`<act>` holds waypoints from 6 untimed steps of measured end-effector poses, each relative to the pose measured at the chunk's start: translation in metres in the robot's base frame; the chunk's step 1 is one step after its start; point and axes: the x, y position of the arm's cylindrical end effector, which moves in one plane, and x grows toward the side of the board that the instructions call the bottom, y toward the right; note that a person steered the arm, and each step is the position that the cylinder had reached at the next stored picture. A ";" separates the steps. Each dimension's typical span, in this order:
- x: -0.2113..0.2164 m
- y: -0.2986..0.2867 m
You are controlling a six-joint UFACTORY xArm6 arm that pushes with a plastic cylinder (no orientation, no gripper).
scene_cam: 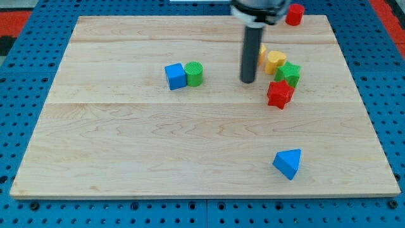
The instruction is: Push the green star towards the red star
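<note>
Board (126, 158): pale wood, lying on a blue pegboard (19, 95).

Rod (250, 54): dark, straight, upright, coming down from the view's top. My tip (247, 81) rests on the board, right of centre in the upper half. No jaws on this rig (a bare rod only), so nothing to report as wide, narrow or holding.

Green star (288, 73): upper right of the board, to the view's right of my tip and apart from it. Its lower edge touches the red star.

Red star (279, 94): just below the green star and slightly to the view's left of it, in contact with it. It lies below and to the view's right of my tip.

Yellow heart (276, 60): touching the green star at that star's upper left, between the rod and the green star.

Orange-yellow block (262, 53): a sliver showing beside the rod, mostly hidden behind it (shape cannot be made out).

Blue cube (175, 76): left of centre, upper half, well to the view's left of my tip.

Green cylinder (194, 73): touching the blue cube on its right side.

Blue triangle (288, 163): alone near the board's lower right, well apart from the stars.

Red block (293, 14): at the board's top edge, upper right (shape unclear).
</note>
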 end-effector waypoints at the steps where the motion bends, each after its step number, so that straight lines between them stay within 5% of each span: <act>1: 0.021 0.020; 3: 0.033 0.090; 4: 0.005 0.098; 6: -0.030 0.056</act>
